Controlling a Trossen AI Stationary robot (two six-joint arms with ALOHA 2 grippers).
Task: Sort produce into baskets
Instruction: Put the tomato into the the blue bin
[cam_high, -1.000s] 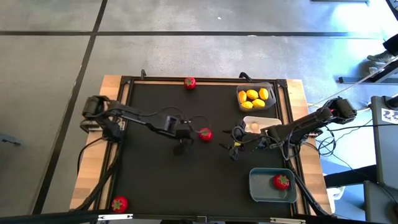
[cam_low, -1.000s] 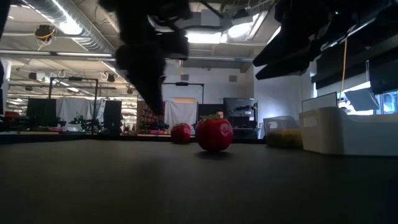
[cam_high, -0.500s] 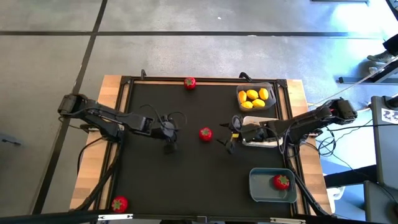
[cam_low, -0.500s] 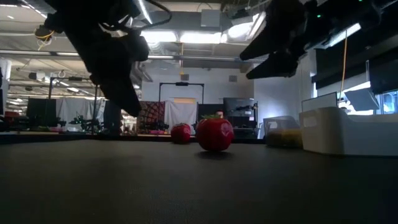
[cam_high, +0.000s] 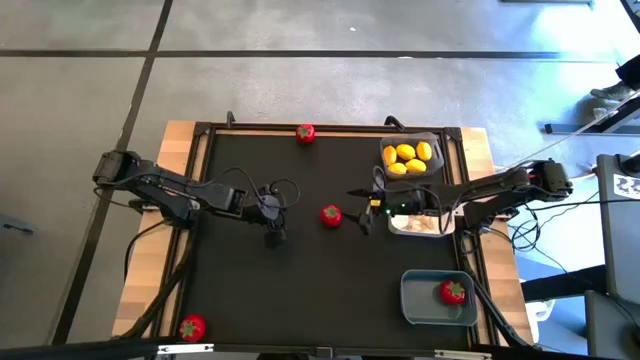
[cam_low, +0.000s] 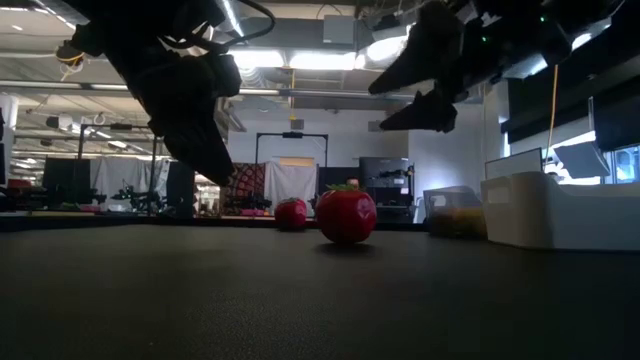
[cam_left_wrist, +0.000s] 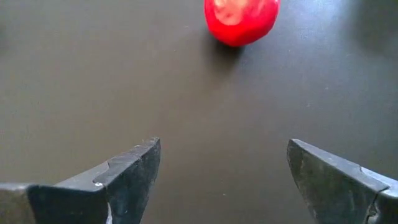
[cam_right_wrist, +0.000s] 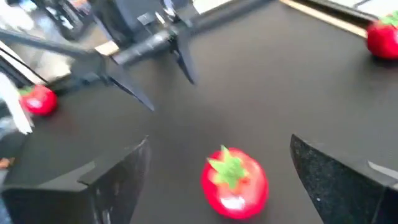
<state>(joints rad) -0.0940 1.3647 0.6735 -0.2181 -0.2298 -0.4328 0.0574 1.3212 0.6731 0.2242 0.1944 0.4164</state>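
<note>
One white basket (cam_high: 432, 226) sits half hidden under the right arm.

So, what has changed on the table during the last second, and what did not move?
The left gripper has drawn back from the middle red fruit toward its own side, open and empty. The right gripper has swung from below the white basket up toward that fruit, its jaws spreading wider, also empty. Nothing was picked up or dropped. All four red fruits, the lemons and the three baskets stayed in place.
</note>
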